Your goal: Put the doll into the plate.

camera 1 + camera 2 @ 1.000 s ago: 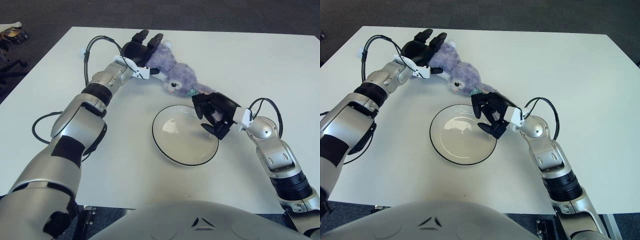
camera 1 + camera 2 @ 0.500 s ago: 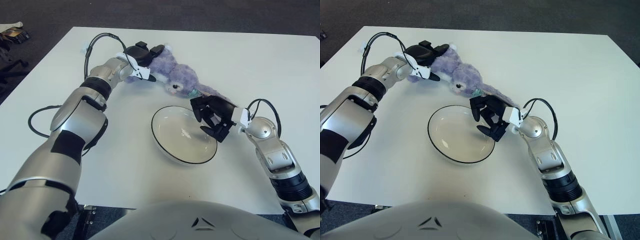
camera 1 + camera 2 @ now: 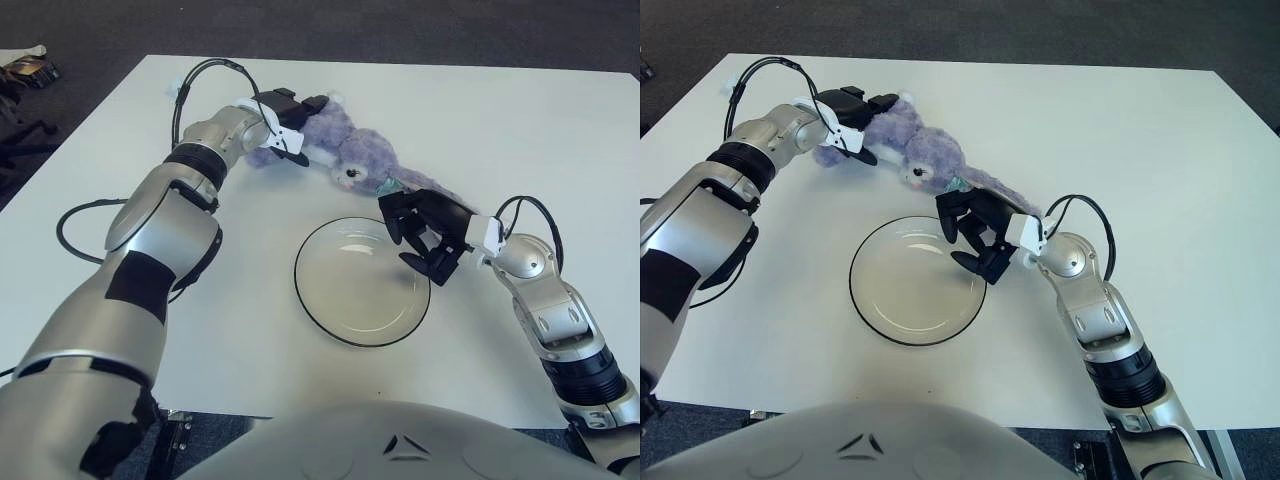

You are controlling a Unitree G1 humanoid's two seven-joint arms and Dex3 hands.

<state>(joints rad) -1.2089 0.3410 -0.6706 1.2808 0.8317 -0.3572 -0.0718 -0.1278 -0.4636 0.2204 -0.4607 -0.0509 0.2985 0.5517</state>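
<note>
A: Left eye view first: what is seen of the soft purple plush doll point(image 3: 350, 158)?

B: A fuzzy lavender toy is shown lying stretched out on the flat white table point(image 3: 520, 120), toward the far edge and a little left of the middle. A paler face patch with a dark eye and a pink spot is turned toward the near edge, and a bit of teal cloth is visible at its neck. One limb is extended toward the right side.

A: Is it held?

B: The black three-fingered left hand point(image 3: 285, 108) is still partly open, closing around the doll's far-left end, with fingers point(image 3: 316, 102) laid over the fur and another pressed beneath. The doll's right end is met by the black three-fingered right hand point(image 3: 428, 232), whose fingers are curled, but whether the plush is actually gripped there cannot be told; the hand is seen just above the plate's right rim.

A: And the round shallow glass plate with a dark rim point(image 3: 362, 281)?

B: It is placed near the table's middle, closer to the near edge than the doll. Nothing is carried in it. The doll is kept wholly outside it, just beyond its far rim.
</note>
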